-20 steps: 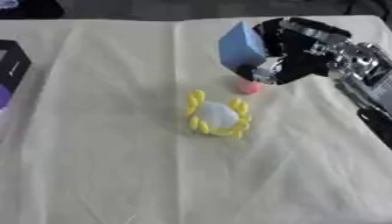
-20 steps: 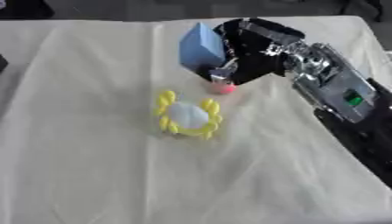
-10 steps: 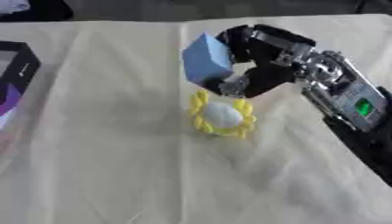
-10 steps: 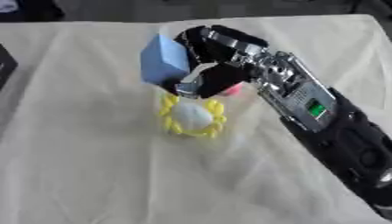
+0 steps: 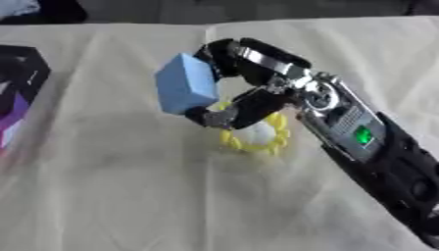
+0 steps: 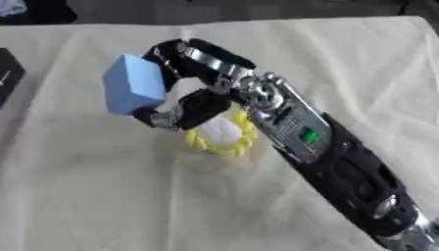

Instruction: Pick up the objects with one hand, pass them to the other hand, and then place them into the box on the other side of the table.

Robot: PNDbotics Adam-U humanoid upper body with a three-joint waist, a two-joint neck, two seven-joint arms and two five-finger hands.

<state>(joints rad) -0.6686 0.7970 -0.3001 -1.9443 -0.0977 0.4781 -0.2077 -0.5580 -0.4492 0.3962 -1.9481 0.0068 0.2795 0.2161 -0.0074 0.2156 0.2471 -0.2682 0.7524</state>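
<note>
My right hand [image 5: 244, 81] reaches in from the lower right and holds a light blue block [image 5: 186, 89] above the cloth, fingers and thumb curled round it. Just below the hand lies a yellow ring-shaped toy with a white middle [image 5: 255, 134], partly covered by the thumb. A dark box with purple sides [image 5: 19, 93] sits at the left edge of the left eye view. My left hand shows in no view.
A cream cloth [image 5: 146, 196] covers the table, with wrinkles and a fold running down from the far edge. My right forearm [image 6: 334, 166] crosses the right half of the cloth. Dark shapes lie beyond the far edge.
My right hand has carried the blue block leftward across the table, from the right of the yellow toy to its left. A small pink thing seen earlier is now hidden.
</note>
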